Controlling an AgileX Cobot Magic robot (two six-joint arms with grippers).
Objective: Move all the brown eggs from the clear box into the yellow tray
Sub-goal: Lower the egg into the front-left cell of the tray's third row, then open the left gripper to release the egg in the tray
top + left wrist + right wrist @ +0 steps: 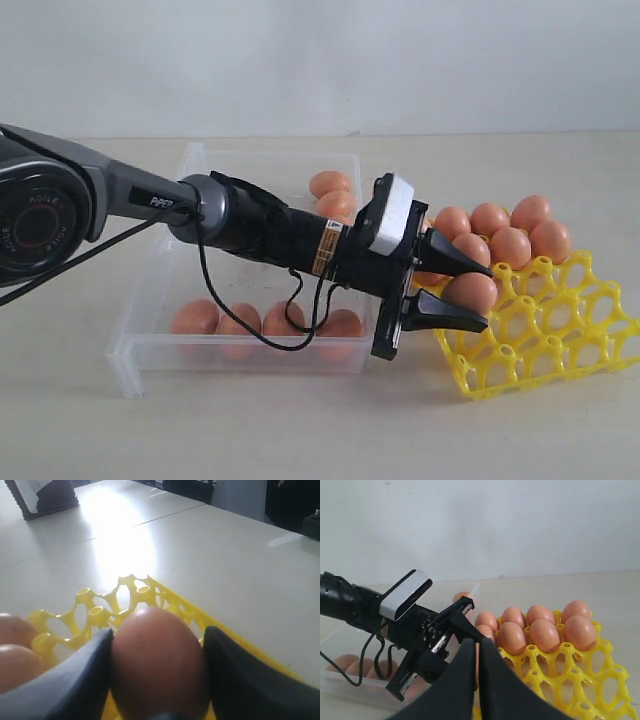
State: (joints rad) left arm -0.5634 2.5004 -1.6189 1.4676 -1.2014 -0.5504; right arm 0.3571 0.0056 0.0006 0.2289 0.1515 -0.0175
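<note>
My left gripper (483, 297) is shut on a brown egg (470, 292), holding it over the near-left part of the yellow tray (560, 340). In the left wrist view that egg (157, 662) fills the gap between the two dark fingers (75, 680), with yellow cups (95, 612) behind it. Several brown eggs (510, 245) sit in the tray's far rows. Several more (262, 320) lie along the near wall of the clear box (160, 300), and a couple (332, 190) at its far right. My right gripper (477, 647) is shut and empty, held level short of the tray's near side; the exterior view does not show it.
The left arm (270, 230) reaches across the clear box, and its cable (250, 335) hangs down over the box's near wall. The tray's near rows (540, 355) hold no eggs. A pale tabletop (300, 430) lies in front. A dark ribbed object (45, 497) stands far off.
</note>
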